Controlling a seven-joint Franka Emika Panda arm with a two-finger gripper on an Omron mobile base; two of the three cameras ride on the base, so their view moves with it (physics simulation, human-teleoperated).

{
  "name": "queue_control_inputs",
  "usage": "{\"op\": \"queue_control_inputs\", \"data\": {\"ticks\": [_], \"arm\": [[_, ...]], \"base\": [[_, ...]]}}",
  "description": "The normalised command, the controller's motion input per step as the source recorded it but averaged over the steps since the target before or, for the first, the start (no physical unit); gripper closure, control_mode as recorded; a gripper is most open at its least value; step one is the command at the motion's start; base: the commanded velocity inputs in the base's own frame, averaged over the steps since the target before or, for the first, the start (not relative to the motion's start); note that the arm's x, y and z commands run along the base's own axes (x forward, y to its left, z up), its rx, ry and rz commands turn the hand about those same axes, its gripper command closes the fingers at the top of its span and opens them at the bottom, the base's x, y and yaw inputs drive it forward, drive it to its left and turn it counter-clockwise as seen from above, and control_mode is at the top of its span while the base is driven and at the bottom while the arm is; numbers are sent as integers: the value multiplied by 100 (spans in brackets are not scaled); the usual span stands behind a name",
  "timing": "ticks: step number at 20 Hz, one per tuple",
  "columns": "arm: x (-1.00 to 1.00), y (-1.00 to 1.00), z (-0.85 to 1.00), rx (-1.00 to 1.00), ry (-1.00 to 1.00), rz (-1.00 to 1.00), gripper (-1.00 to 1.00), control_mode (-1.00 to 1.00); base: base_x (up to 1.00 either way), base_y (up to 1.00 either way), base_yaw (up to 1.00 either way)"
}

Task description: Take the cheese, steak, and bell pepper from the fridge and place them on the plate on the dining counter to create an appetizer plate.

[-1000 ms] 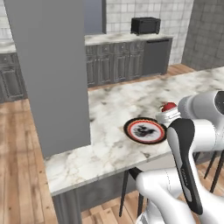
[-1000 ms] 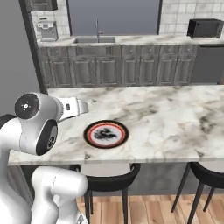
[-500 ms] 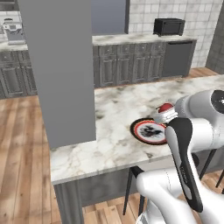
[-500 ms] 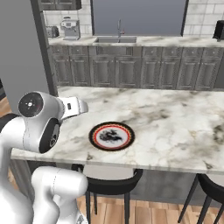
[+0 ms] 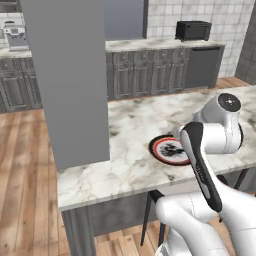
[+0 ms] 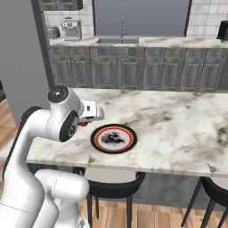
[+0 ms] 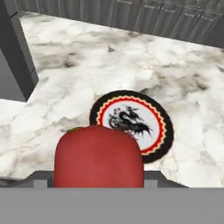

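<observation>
A red bell pepper (image 7: pixel 98 157) fills the bottom of the hand view, held between my gripper's (image 7: pixel 98 176) jaws, which are shut on it. Just beyond it the plate (image 7: pixel 151 118), black-rimmed with a red ring, lies on the marble dining counter (image 7: pixel 87 61). In the right base view my gripper (image 6: pixel 85 122) hovers just left of the plate (image 6: pixel 95 138), with a sliver of the bell pepper (image 6: pixel 83 124) showing under the hand. From the left base view my arm covers the right part of the plate (image 5: pixel 156 150). Cheese, steak and fridge are out of view.
A grey square pillar (image 5: pixel 70 80) stands on the dining counter (image 5: pixel 130 120) left of the plate. A black stool (image 6: pixel 111 180) sits under the counter's near edge. Dark cabinets with a sink (image 6: pixel 120 40) and a microwave (image 5: pixel 192 30) line the back wall.
The whole scene has shifted in both base views, so the base has moved along the dining counter. The arm has changed its pose and keeps its hold on the bell pepper.
</observation>
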Motion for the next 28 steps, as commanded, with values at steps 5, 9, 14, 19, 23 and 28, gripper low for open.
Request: {"op": "queue_control_inputs", "data": {"ticks": [5,9,14,19,23,28], "arm": [[57,-25,-57,-1,13,-20,100,-100],[61,-24,-72,-1,2,-10,100,-100],[64,-38,-72,0,0,0,100,-100],[63,-51,-64,1,4,0,100,-100],[68,-37,-58,1,7,0,100,-100],[89,-11,-39,0,9,0,100,-100]], "base": [[0,0,0],[0,0,0],[0,0,0],[0,0,0],[0,0,0],[0,0,0]]}}
